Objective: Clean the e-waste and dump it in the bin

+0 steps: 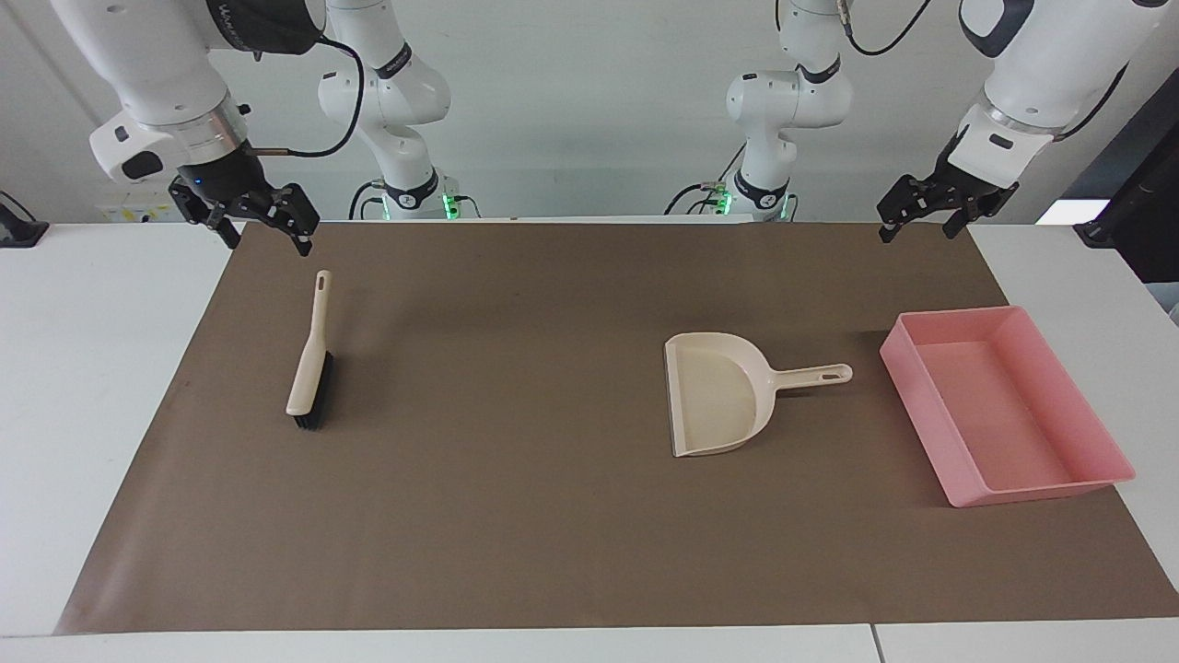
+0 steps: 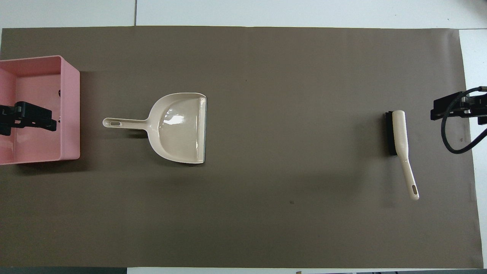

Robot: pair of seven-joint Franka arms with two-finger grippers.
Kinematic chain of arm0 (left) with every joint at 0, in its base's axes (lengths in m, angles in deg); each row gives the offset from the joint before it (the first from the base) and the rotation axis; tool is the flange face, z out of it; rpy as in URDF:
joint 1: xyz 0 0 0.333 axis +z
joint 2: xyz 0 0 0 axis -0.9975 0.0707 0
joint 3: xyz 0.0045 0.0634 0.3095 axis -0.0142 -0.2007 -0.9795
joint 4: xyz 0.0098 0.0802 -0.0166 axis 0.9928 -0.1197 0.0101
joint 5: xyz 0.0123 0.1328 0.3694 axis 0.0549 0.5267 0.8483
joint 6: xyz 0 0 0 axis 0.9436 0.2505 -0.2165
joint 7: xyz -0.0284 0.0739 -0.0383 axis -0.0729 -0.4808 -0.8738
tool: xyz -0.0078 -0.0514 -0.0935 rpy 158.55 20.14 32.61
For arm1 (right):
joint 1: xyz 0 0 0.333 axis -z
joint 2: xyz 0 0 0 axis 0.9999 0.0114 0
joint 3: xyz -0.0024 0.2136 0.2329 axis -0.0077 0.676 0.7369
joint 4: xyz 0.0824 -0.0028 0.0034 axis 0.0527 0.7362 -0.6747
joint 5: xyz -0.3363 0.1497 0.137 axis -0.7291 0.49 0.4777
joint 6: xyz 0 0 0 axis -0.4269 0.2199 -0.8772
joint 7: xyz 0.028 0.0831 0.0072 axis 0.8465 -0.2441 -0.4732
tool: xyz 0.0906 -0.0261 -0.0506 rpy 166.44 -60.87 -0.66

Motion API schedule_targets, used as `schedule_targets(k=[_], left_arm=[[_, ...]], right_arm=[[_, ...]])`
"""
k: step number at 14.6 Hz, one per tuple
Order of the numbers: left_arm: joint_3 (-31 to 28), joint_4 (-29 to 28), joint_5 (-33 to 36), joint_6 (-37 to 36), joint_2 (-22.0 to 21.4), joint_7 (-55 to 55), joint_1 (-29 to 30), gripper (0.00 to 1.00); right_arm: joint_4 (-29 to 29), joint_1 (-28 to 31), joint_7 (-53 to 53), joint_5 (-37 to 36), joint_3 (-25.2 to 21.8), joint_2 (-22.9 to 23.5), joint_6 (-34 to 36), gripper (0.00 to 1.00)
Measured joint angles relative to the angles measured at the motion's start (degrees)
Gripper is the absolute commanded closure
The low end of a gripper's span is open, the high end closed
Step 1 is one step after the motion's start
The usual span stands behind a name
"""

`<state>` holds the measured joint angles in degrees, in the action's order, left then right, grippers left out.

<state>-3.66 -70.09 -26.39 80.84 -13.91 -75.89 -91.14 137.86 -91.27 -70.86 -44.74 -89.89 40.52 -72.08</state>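
**Stock on your table: two raised grippers, bin, dustpan, brush**

Facing view

- Brown mat [image 1: 571,516]: covers most of your white table [image 1: 83,368].
- Bin [image 1: 930,391]: pink tray at the left arm's end of the mat, resting flat. You can see only bare pink floor inside from here; no e-waste can be made out in this view.
- Dustpan [image 1: 718,396]: beige, lying flat beside the bin toward the right arm's end, its handle pointing at the bin and stopping just short of it.
- Brush [image 1: 309,368]: beige handle, dark bristles, lying near the right arm's end of the mat, handle end toward the robots.
- Left gripper [image 1: 921,216]: raised over the mat's edge by the robots, at the left arm's end. Fingers spread apart, nothing between them.
- Right gripper [image 1: 267,226]: raised over the mat's side edge at the right arm's end, beside the brush's bristle end and clear of it. Fingers spread apart, nothing held.

Overhead view

- Bin [image 2: 70,114]: partly cut off by the frame edge. A tiny dark speck [image 2: 59,91] sits by its inner wall; you cannot tell what it is.
- Left gripper [image 2: 34,118]: appears over the bin.
- Dustpan [image 2: 179,127]: pan empty, open lip facing the right arm's end.
- Brush [image 2: 399,139]: well apart from the dustpan.
- Right gripper [image 2: 452,108]: at the frame edge, beside the brush, its cable looped beneath.
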Motion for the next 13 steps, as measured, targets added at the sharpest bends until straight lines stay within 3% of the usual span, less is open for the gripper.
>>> schedule_targets(k=[13], left_arm=[[1.5, -0.8, 0.0, -0.4, 0.1, 2.7, 1.3, 0.00]], right_arm=[[0.0, 0.0, 0.0, 0.0, 0.0, 0.0, 0.0, 0.00]])
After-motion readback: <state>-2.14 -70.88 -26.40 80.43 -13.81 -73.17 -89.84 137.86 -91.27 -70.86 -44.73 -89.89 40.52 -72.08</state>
